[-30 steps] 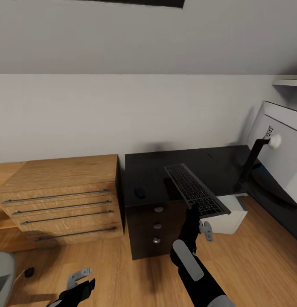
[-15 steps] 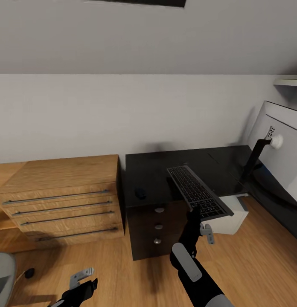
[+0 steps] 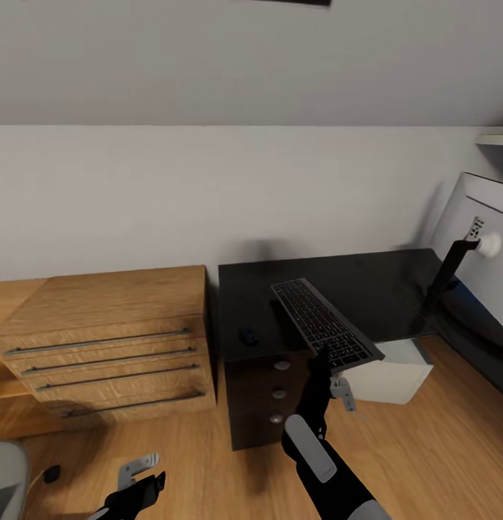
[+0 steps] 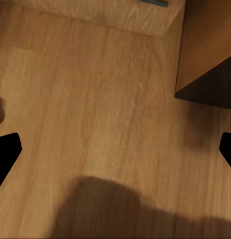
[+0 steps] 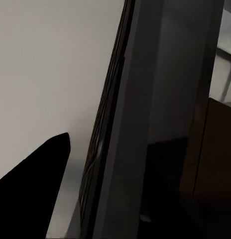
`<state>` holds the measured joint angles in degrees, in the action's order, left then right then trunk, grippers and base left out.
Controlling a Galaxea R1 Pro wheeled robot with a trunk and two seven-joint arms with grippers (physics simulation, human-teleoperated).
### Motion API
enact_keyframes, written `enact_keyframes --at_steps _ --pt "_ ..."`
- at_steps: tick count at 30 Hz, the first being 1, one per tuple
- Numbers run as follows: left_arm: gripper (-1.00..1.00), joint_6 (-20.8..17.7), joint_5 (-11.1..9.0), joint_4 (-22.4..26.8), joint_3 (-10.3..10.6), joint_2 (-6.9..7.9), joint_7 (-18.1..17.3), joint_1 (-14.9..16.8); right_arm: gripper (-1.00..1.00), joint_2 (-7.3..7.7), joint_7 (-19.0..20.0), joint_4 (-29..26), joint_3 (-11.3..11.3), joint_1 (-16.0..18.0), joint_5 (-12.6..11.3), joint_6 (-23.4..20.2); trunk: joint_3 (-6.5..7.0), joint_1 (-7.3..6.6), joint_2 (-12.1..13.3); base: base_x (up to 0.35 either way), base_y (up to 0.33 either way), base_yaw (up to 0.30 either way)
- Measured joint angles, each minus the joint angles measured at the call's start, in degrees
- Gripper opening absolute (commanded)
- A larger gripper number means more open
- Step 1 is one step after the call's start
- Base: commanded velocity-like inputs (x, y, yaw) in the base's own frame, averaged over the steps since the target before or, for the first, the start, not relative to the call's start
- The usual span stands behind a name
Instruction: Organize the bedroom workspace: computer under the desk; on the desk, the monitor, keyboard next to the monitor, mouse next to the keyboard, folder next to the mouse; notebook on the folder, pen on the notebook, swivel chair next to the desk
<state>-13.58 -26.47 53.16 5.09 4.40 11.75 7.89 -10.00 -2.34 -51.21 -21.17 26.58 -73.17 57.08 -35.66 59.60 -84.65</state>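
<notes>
Standing against the grey wall [image 3: 208, 195] of the bedroom, the table [image 3: 381, 285] with its glossy black top is the largest task thing in the head view, and its dark drawer unit [image 3: 269, 390] with round silver knobs sits under the near left corner. Just beside it on the left is a light wooden low cabinet [image 3: 100, 339] with long dark handles, on the plank floor [image 3: 439, 462]. At the far right the monitor [image 3: 490, 238] shows its light grey back, and its black foot [image 3: 446, 278] rests on the table top. The computer [image 3: 392, 372], a pale box, is on the floor under the table, to the right of the drawer unit. The keyboard [image 3: 324, 325] is held tilted above the front edge of the table, its far end over the black top and its near end past the edge. The right hand [image 3: 331, 365] is at this near end, clamped on the keyboard from below; in the right wrist view the keyboard [image 5: 125, 149] runs as a long grey edge close along one dark finger [image 5: 36, 184]. The mouse [image 3: 246, 336] lies on the table near the front left corner, well left of the right hand. The left hand [image 3: 139, 473] hangs low over the floor with its fingers [image 4: 6, 152] apart.
</notes>
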Motion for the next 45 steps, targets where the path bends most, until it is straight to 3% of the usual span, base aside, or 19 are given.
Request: enact_keyframes --at_steps 15,45 --pt "1.0 0.01 -0.01 0.0 0.07 -0.08 0.0 0.0 -1.0 0.0 -0.05 0.07 -2.11 0.0 -0.06 0.0 0.0 -0.01 0.0 0.118 0.007 0.0" --pt "1.0 -0.02 -0.08 0.0 0.07 -0.17 0.0 -0.01 -1.0 0.0 -0.32 0.25 -2.37 -0.07 -0.19 0.0 0.0 0.01 0.0 0.032 0.0 0.0"
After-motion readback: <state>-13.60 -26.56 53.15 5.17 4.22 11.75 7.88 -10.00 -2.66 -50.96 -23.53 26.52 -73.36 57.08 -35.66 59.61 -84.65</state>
